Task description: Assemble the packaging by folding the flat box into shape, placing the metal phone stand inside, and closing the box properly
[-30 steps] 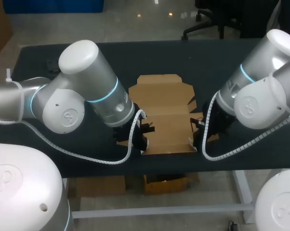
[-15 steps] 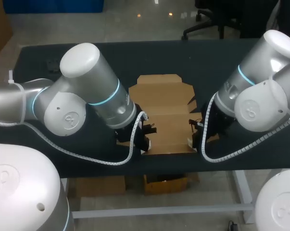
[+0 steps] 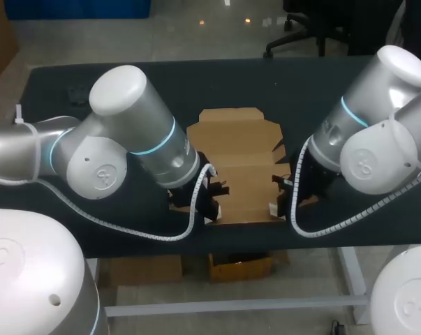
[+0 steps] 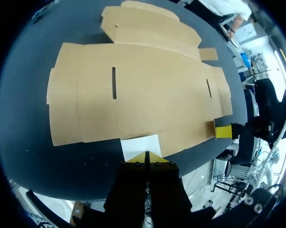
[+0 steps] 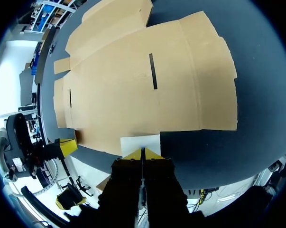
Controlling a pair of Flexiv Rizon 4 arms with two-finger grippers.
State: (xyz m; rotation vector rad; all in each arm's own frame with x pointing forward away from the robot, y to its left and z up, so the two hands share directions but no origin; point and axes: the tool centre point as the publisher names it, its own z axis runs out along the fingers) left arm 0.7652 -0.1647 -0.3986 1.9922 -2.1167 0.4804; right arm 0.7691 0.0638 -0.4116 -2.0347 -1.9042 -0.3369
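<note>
Left wrist view: the left fingers [image 4: 139, 158] are shown pressed together, with only a thin seam between the yellow tips, right at the near edge of the flat box [image 4: 143, 95]. A small white rectangle [image 4: 140, 145] lies just ahead of them, overlapping the cardboard; whether it is pinched cannot be told. Further along the same edge, a yellow tip of the right fingers [image 4: 223, 131] is seen at the box's other near corner. In the right wrist view the right fingers are likewise closed tip to tip, and a second white rectangle [image 5: 140, 142] sits just ahead of them on the box edge. From the head view the box is seen spread out unfolded, brown, on the middle of the dark desk [image 3: 308, 84], its near edge close to the desk's near edge, with each arm brought in low from its own side to a near corner. Two narrow slots [image 4: 114, 82] are cut in the panels, and a lid flap [image 3: 230, 118] is laid flat on the far side
</note>
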